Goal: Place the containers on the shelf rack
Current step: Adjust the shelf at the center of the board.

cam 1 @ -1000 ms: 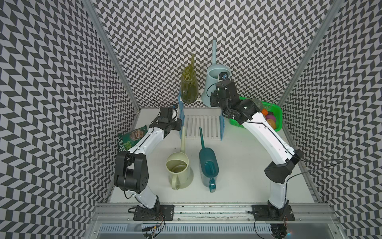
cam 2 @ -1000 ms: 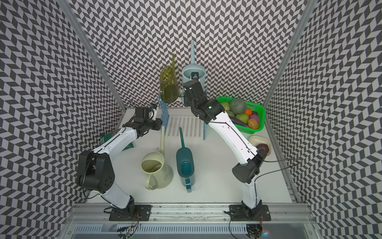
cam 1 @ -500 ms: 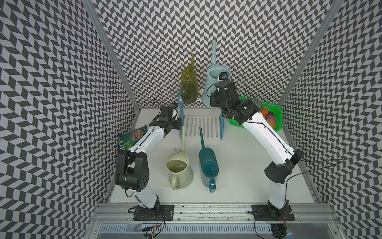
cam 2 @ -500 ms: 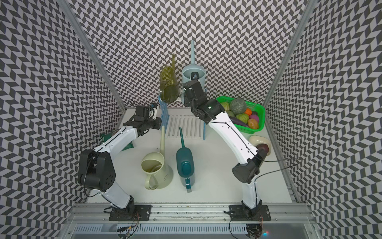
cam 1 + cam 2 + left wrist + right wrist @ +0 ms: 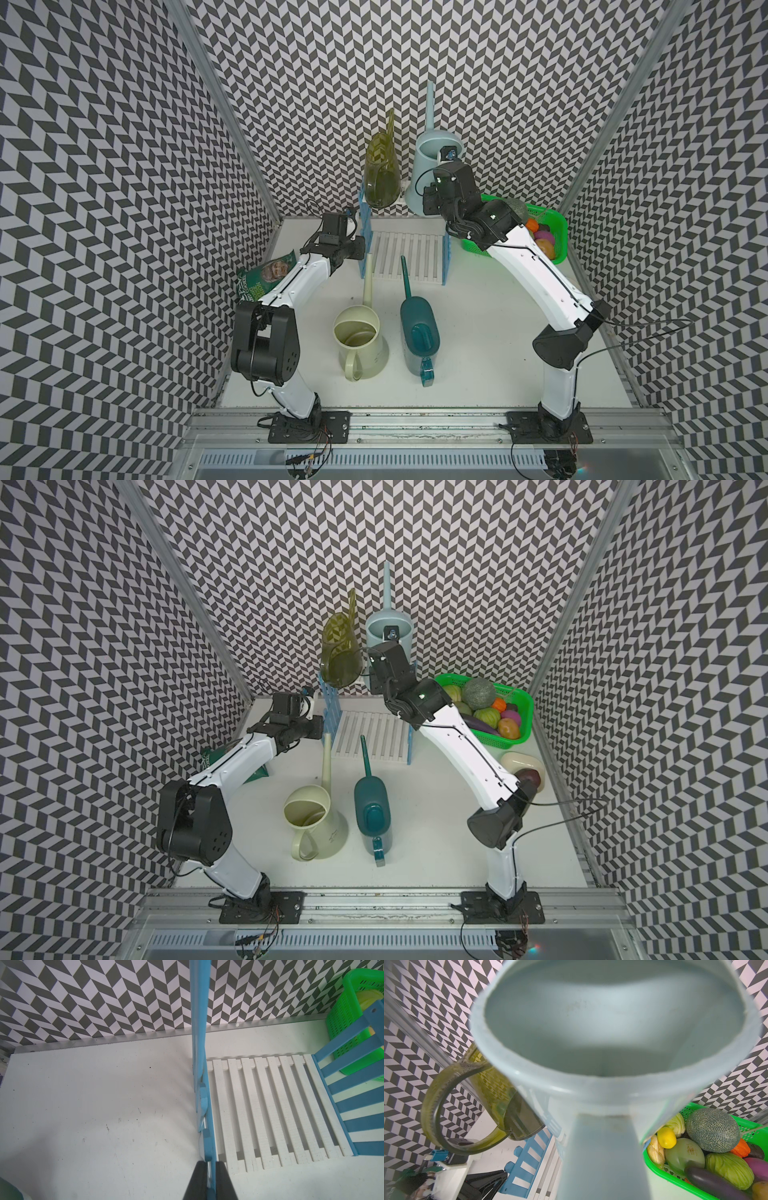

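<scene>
Clamping left gripper (image 5: 211, 1164): narrow jaws pinch shelf rack (image 5: 259, 1105) side panel
right gripper (image 5: 449, 154): grips pale blue can (image 5: 417, 166) handle, rack's top tier

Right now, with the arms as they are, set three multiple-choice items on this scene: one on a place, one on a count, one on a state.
1. Where is the dark teal can?
A. On the rack's top shelf
B. On the table, in front of the shelf rack
C. In the green basket

2. How many watering cans are on the table?
A. One
B. Four
C. Two

3. The left hand is
A. shut on the rack's blue side panel
B. wide open in the air
C. shut on the teal can

Key:
1 B, it sits on the white tabletop before the lower shelf.
2 C, only the cream can and the teal one are there.
3 A, its fingers press the panel from both sides.
</scene>
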Action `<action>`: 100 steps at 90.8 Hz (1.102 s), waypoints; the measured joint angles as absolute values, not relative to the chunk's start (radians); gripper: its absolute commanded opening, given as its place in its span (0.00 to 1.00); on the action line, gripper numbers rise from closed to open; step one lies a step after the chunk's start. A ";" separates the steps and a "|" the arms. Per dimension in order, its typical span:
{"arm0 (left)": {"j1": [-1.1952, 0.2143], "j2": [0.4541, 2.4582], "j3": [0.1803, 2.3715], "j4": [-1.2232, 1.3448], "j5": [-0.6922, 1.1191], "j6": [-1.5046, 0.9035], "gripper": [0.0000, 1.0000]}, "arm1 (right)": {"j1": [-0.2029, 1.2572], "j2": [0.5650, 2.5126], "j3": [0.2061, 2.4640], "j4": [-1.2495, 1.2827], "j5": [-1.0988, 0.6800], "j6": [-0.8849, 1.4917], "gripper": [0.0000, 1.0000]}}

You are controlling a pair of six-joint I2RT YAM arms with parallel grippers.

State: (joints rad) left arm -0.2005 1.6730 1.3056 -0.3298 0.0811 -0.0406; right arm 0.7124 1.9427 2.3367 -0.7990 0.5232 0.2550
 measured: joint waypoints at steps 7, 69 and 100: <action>-0.204 1.661 1.291 -0.324 0.081 -0.046 0.08 | 0.712 1.939 2.334 -0.798 0.523 0.255 0.00; -0.216 1.608 1.224 -0.307 0.137 -0.103 0.13 | 0.712 1.934 2.321 -0.793 0.570 0.278 0.00; -0.233 1.587 1.203 -0.311 0.171 -0.107 0.15 | 0.712 1.938 2.329 -0.802 0.589 0.281 0.07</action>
State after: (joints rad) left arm -0.2333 1.5871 1.2030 -0.3111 0.1711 -0.1066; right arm 0.7124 1.9385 2.3291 -0.8021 0.5888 0.2810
